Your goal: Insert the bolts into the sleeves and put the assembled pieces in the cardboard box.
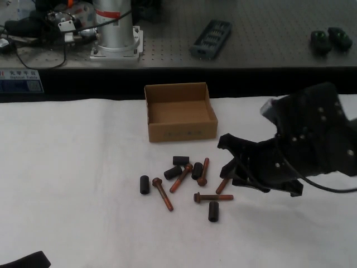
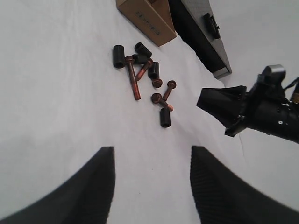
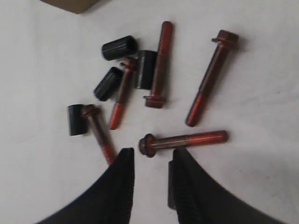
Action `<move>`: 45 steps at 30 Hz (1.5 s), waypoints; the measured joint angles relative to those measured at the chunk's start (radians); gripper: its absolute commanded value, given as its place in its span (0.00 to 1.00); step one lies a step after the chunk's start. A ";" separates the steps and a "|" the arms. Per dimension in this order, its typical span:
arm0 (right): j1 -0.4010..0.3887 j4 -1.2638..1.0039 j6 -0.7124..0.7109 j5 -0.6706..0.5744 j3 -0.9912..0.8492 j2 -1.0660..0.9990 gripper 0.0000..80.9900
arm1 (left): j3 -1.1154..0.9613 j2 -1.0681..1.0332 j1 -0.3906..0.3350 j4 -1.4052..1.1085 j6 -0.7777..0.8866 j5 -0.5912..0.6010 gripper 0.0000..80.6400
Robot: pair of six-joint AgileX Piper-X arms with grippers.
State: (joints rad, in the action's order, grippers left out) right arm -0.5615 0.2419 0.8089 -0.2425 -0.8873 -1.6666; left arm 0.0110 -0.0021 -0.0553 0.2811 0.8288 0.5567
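Several copper-coloured bolts [image 1: 213, 196] and short black sleeves [image 1: 144, 184] lie loose in a cluster on the white cloth. The open cardboard box [image 1: 179, 127] stands just behind them. My right gripper [image 3: 150, 156] hovers open with a narrow gap, its tips just above the head end of a flat-lying bolt [image 3: 187, 139]. More bolts [image 3: 210, 77] and sleeves [image 3: 119, 47] lie beyond it. From the high view this gripper [image 1: 227, 157] sits at the right of the cluster. My left gripper [image 2: 152, 154] is wide open with nothing in it, well short of the pile [image 2: 140, 70].
The white cloth [image 1: 67, 167] is bare to the left and front of the cluster. Behind it runs a grey perforated bench with a silver post base [image 1: 114, 33], a dark rack [image 1: 211, 38] and two dark green objects [image 1: 330, 40].
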 measured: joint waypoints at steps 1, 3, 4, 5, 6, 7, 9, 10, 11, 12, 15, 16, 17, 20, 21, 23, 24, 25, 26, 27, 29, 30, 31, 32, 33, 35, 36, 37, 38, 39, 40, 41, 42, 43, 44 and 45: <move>0.000 0.028 0.000 0.009 -0.027 -0.029 0.29 | 0.000 0.000 0.000 0.000 0.000 0.000 0.46; 0.000 0.071 0.000 0.023 -0.087 -0.092 0.29 | 0.000 0.000 0.000 0.000 0.000 0.000 0.46; 0.000 0.072 0.000 0.023 -0.096 -0.101 0.29 | 0.000 0.000 0.000 0.000 0.000 0.000 0.46; 0.000 0.066 0.000 0.023 -0.102 -0.107 0.29 | 0.000 0.000 0.000 0.000 0.000 0.000 0.46; 0.000 0.047 0.000 0.023 -0.104 -0.110 0.29 | 0.000 0.000 0.000 0.000 0.000 0.000 0.46; 0.000 0.021 0.002 0.023 -0.106 -0.110 0.29 | 0.000 0.000 0.000 0.000 0.000 0.000 0.46; 0.000 -0.047 0.005 0.019 -0.109 -0.110 0.29 | 0.000 0.000 0.000 0.000 0.000 0.001 0.46; 0.000 -0.106 0.009 0.014 -0.113 -0.110 0.29 | 0.000 0.000 0.000 0.000 0.000 0.001 0.46; 0.000 -0.132 0.030 0.005 -0.112 -0.110 0.29 | 0.000 0.000 0.000 0.000 0.000 0.001 0.46; 0.000 -0.150 0.047 0.005 -0.114 -0.110 0.29 | 0.000 0.000 0.000 0.000 0.000 0.001 0.46; 0.000 -0.155 0.077 0.025 -0.113 -0.110 0.29 | 0.000 0.000 0.000 0.000 0.000 0.001 0.46; 0.000 -0.140 0.082 0.034 -0.113 -0.110 0.29 | 0.000 0.000 0.000 0.000 0.000 0.001 0.46; 0.000 -0.140 0.084 0.043 -0.113 -0.110 0.29 | 0.000 0.000 0.000 0.000 0.000 -0.003 0.46; 0.000 -0.094 0.089 0.071 -0.113 -0.110 0.29 | 0.000 0.000 0.000 0.000 0.000 -0.021 0.46; 0.000 -0.068 0.089 0.083 -0.113 -0.110 0.29 | 0.000 0.000 0.000 0.000 0.000 -0.023 0.46; 0.000 -0.031 0.085 0.106 -0.113 -0.110 0.28 | 0.000 0.000 0.000 0.000 0.000 -0.032 0.46; 0.000 -0.018 0.077 0.114 -0.113 -0.110 0.27 | 0.000 0.000 0.000 0.000 0.000 -0.037 0.46; 0.000 -0.011 0.070 0.120 -0.113 -0.110 0.24 | 0.000 0.000 0.000 0.000 0.000 -0.042 0.46; 0.002 0.000 0.065 0.122 -0.118 -0.113 0.21 | 0.000 0.000 0.000 0.000 0.000 -0.045 0.46; 0.004 0.014 0.061 0.124 -0.127 -0.118 0.18 | 0.000 0.000 0.000 0.000 0.000 -0.047 0.46; 0.006 0.033 0.055 0.125 -0.146 -0.135 0.15 | 0.000 0.000 0.000 0.000 0.000 -0.052 0.46; 0.008 0.038 0.053 0.117 -0.157 -0.145 0.15 | 0.000 0.000 0.000 0.000 0.000 -0.052 0.46; 0.007 0.040 0.051 0.112 -0.165 -0.167 0.15 | 0.000 0.000 0.000 0.000 0.000 -0.052 0.46; 0.007 0.043 0.050 0.102 -0.174 -0.179 0.15 | 0.000 0.000 0.000 0.000 0.000 -0.052 0.46; 0.007 0.046 0.051 0.092 -0.184 -0.190 0.15 | 0.000 0.000 0.000 0.000 0.000 -0.052 0.46; 0.007 0.066 0.048 0.077 -0.209 -0.208 0.16 | 0.000 0.000 0.000 0.000 0.000 -0.055 0.46; 0.007 0.069 0.048 0.077 -0.209 -0.210 0.17 | 0.000 0.000 0.000 0.000 0.000 -0.055 0.46; 0.007 0.077 0.043 0.074 -0.215 -0.217 0.18 | 0.000 0.000 0.000 0.000 0.000 -0.058 0.46; 0.007 0.085 0.040 0.074 -0.220 -0.221 0.20 | 0.000 0.000 0.000 0.000 0.000 -0.058 0.46; 0.011 0.096 0.034 0.074 -0.225 -0.228 0.22 | 0.000 0.000 0.000 0.000 0.000 -0.058 0.46; 0.014 0.108 0.026 0.074 -0.230 -0.231 0.25 | 0.000 0.000 0.000 0.000 0.000 -0.060 0.46; 0.018 0.118 0.021 0.074 -0.234 -0.234 0.28 | 0.000 0.000 0.000 0.000 0.000 -0.060 0.46; 0.018 0.120 0.020 0.074 -0.235 -0.234 0.31 | 0.000 0.000 0.000 0.000 0.000 -0.064 0.46; 0.021 0.132 0.017 0.074 -0.240 -0.235 0.34 | 0.000 0.000 0.000 0.000 0.000 -0.068 0.46; 0.024 0.152 0.012 0.074 -0.248 -0.235 0.34 | 0.000 0.000 0.000 0.000 0.000 -0.068 0.46; 0.028 0.187 0.005 0.074 -0.265 -0.235 0.34 | 0.000 0.000 0.000 0.000 0.000 -0.068 0.46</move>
State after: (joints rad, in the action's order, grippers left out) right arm -0.5338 0.4292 0.8144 -0.1682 -1.1523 -1.9012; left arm 0.0110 -0.0021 -0.0553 0.2811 0.8288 0.4889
